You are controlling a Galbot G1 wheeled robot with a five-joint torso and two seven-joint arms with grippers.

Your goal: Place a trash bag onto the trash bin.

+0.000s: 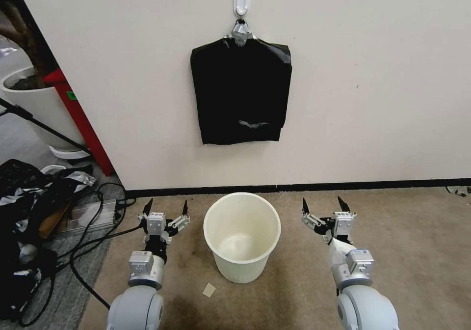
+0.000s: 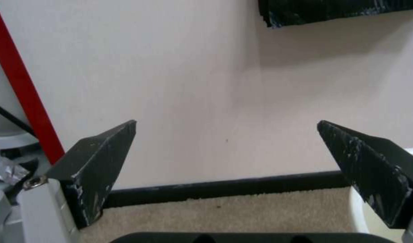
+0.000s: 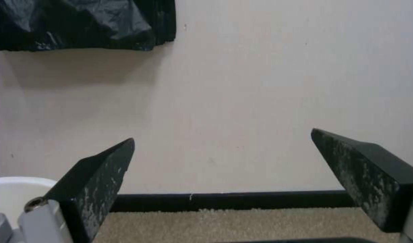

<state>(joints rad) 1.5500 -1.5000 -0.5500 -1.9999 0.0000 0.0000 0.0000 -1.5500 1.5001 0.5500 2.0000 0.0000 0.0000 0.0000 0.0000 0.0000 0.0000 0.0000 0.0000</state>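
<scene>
The cream-white trash bin (image 1: 243, 271) stands upright on the carpet near the wall, with nothing inside it. My left gripper (image 1: 167, 203) hovers open just left of the bin, and my right gripper (image 1: 322, 201) hovers open to its right. Both point at the wall. In the left wrist view the open gripper (image 2: 226, 122) has the bin's rim (image 2: 357, 209) beside one finger. In the right wrist view the open gripper (image 3: 222, 135) has the bin (image 3: 13, 192) beside it too. A single loose trash bag is out of view. A flat pack of black bags (image 1: 240, 92) hangs on the wall above the bin.
The pack hangs from a white hook (image 1: 242, 3); its lower edge appears in both wrist views (image 2: 341, 10) (image 3: 80, 23). At left are a white planter pot (image 1: 34, 104), a red post (image 1: 78, 119), and a black-and-silver plastic heap with cables (image 1: 29, 197). A paper scrap (image 1: 209, 289) lies before the bin.
</scene>
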